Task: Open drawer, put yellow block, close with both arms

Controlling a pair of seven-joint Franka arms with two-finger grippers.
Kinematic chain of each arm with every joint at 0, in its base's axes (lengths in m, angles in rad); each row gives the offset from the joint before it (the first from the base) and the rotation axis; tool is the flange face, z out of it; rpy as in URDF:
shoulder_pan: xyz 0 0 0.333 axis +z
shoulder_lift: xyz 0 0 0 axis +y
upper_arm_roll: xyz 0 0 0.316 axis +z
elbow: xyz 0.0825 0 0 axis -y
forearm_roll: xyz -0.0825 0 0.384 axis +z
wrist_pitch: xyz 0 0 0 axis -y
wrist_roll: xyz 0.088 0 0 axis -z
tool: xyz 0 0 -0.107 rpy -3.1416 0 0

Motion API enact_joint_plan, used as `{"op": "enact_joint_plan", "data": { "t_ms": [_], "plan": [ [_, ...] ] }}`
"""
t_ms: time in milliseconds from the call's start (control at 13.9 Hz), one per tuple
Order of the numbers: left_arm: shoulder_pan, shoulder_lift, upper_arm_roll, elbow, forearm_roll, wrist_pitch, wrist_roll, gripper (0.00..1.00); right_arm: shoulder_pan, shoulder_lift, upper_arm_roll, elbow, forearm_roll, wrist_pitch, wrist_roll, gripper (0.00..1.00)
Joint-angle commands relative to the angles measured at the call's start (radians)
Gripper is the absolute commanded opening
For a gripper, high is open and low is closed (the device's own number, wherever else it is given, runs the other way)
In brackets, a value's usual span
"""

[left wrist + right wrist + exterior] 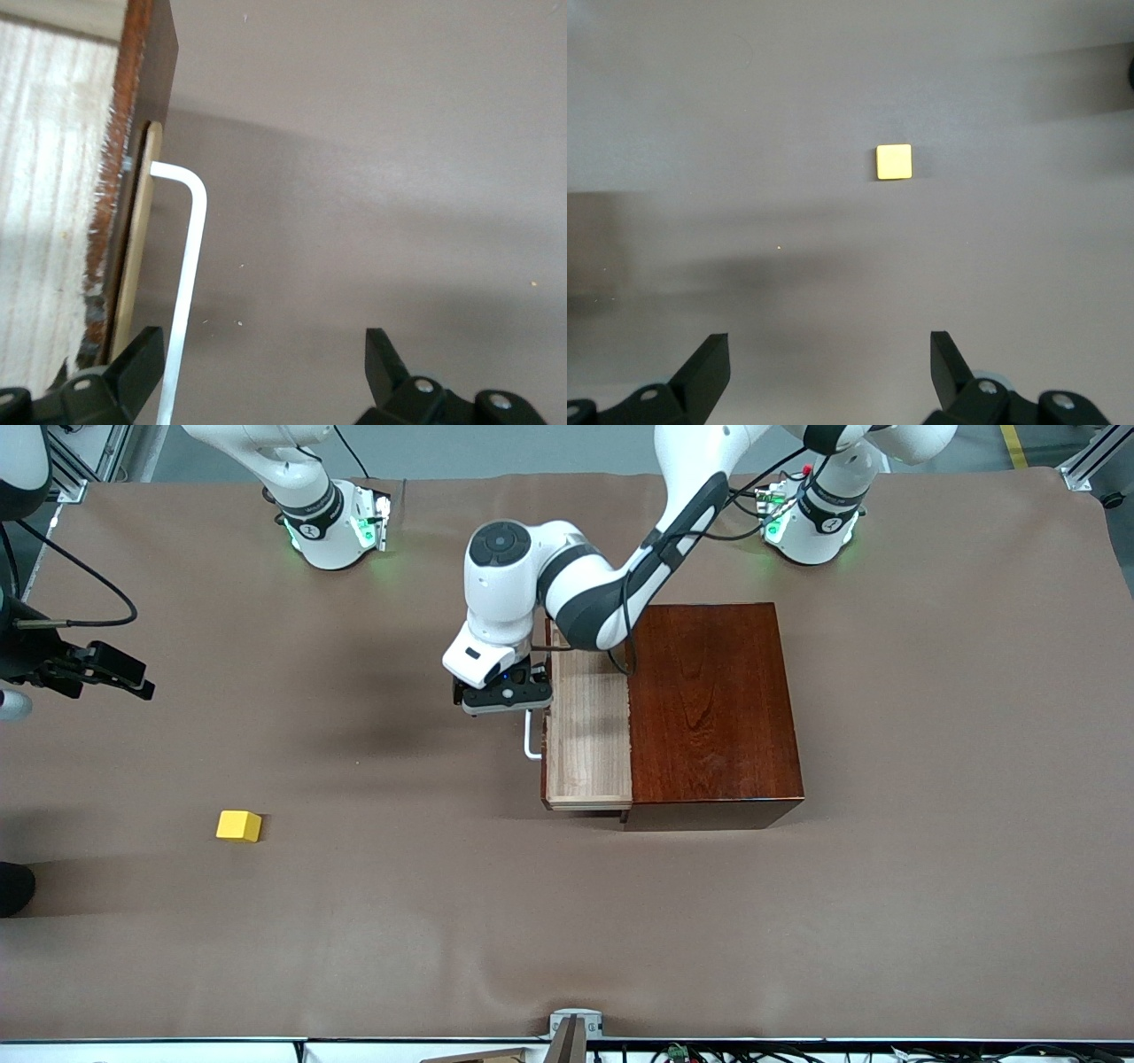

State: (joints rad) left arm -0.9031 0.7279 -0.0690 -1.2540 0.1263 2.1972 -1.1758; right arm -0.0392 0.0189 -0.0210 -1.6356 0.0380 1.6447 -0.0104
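Observation:
The dark reddish-brown wooden box point(713, 708) stands toward the left arm's end of the table. Its drawer point(589, 726) is pulled out toward the right arm's end and its pale wood lining is bare. My left gripper point(505, 695) is open over the white bar handle point(530, 740). In the left wrist view the handle point(190, 266) runs between the fingers of the left gripper point(264, 363), close to one finger point(137, 363), not clamped. The yellow block point(239, 825) lies on the cloth toward the right arm's end. My right gripper point(124, 676) is open and empty, up in the air; its wrist view shows the block point(894, 161) well ahead of the right gripper point(830, 363).
A brown cloth point(567, 921) covers the table. The two arm bases point(332, 527) point(811, 522) stand along the edge farthest from the front camera. A dark object point(13, 886) shows at the table's end by the right arm.

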Motion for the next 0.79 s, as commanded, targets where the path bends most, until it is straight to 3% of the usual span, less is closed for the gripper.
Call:
{"op": "enact_joint_plan", "data": {
  "t_ms": [0,505,721],
  "plan": [
    [0.004,-0.056,0.003,-0.001,0.001,-0.03,-0.001,1.0,-0.002,-0.014,0.004,-0.01,-0.015,-0.005,0.003,1.0],
    [0.226,-0.223,0.003,-0.021,0.003,-0.178,0.022,1.0,-0.014,0.039,-0.002,0.003,-0.021,0.067,-0.008,1.0],
    [0.357,-0.272,0.0,-0.025,0.001,-0.261,0.163,1.0,-0.041,0.087,-0.005,0.008,-0.11,0.075,-0.202,1.0]
  ]
}}
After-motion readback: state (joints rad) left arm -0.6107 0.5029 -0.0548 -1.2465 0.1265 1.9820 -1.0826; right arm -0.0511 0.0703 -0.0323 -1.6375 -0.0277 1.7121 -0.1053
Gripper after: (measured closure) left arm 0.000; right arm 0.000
